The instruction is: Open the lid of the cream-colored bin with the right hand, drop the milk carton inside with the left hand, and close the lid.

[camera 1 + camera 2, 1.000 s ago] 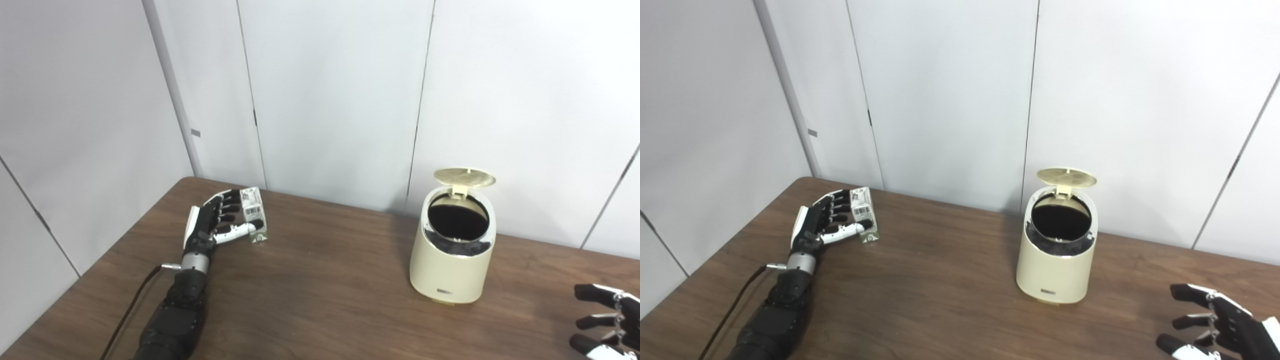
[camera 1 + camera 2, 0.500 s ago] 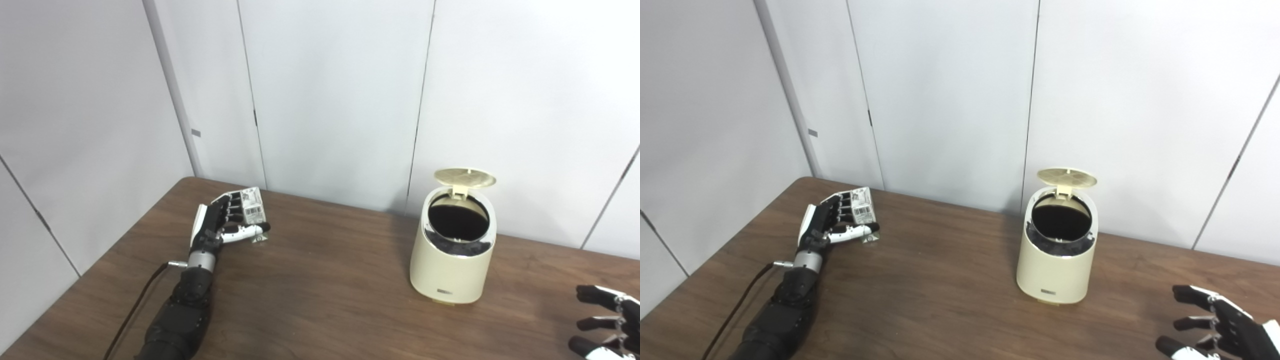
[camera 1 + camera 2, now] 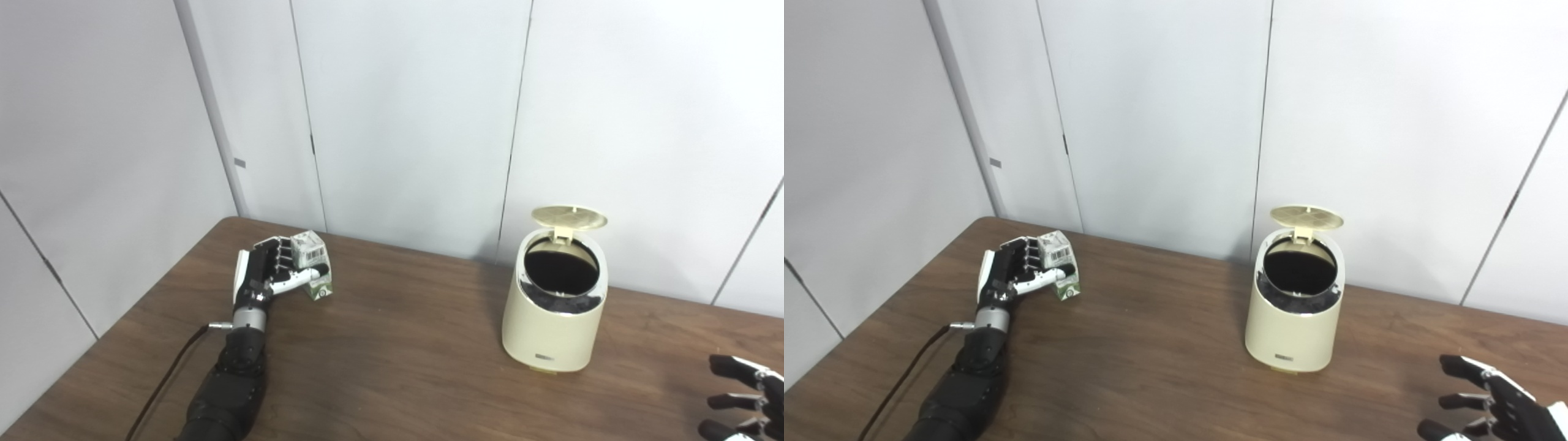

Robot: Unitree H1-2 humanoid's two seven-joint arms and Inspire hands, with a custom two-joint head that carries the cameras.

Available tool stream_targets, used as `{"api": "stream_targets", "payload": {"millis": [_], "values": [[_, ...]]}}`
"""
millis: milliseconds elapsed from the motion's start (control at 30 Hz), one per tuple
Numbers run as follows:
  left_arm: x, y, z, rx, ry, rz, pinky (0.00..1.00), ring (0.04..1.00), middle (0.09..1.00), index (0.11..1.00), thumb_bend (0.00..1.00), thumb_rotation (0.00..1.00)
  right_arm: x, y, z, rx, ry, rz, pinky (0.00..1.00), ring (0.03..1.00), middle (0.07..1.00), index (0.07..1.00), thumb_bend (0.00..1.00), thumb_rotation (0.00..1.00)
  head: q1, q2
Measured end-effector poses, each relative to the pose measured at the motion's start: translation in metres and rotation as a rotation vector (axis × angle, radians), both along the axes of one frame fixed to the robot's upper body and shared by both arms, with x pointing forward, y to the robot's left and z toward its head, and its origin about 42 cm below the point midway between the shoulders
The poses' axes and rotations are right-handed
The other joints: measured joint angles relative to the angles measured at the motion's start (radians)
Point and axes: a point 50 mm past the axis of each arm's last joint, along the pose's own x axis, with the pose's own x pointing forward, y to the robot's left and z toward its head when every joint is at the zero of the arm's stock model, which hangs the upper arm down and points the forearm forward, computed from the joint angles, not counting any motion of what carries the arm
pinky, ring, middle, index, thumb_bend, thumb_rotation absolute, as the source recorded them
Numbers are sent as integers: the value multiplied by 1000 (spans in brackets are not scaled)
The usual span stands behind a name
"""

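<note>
Left of frame, left hand (image 3: 269,275) fingers (image 3: 283,251) wrap the milk carton (image 3: 312,269) mid-body (likely light, crushable); right hand (image 3: 1494,404) spread, empty.

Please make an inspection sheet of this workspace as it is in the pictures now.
Surface: brown wooden table, bare where it shows.
Job's things: cream-colored bin upright at the right; its lid is up, the dark inside shows. Milk carton at the far left, tilted.
Clutter: nothing seen.
Hands: left hand shut on the milk carton, low over the table; right hand open, fingers apart, at the bottom right corner, away from the bin.
Cables: one dark cable runs beside the left forearm.
Surroundings: white wall panels behind the table.
</note>
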Motion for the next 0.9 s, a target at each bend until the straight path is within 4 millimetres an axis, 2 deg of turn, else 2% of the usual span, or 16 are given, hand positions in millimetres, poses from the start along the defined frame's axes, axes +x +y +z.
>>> {"api": "stream_targets", "payload": {"millis": [167,300,433,567,700,767,900], "values": [[1,-4,1,-6,-13,0,412,464,489,486,523,0,0,0,0,-3,-7,1,379,651,814,789,979,532,-3,-2],[4,-13,7,-21,-44,-29,408,463,485,491,523,0,0,2,-1,-10,-8,-3,387,654,815,792,968,531,-34,-5],[6,-28,19,-2,-103,-78,414,453,490,494,513,0,1,4,-5,-3,-7,-16,403,667,824,799,947,503,-60,-8],[6,-47,36,25,-168,-162,424,440,496,500,505,0,4,10,-10,3,5,-23,455,723,846,828,893,429,-121,-12],[7,-68,52,34,-230,-263,442,442,495,510,504,0,9,17,-8,3,-3,-24,617,810,901,880,826,282,-153,-17],[8,-80,61,37,-266,-310,446,438,499,514,503,0,12,20,-5,18,-2,-27,760,868,936,920,779,154,-178,-18],[8,-102,83,74,-339,-398,445,434,502,520,502,0,13,25,-6,29,7,-31,816,892,952,939,757,14,-207,-21]]}}
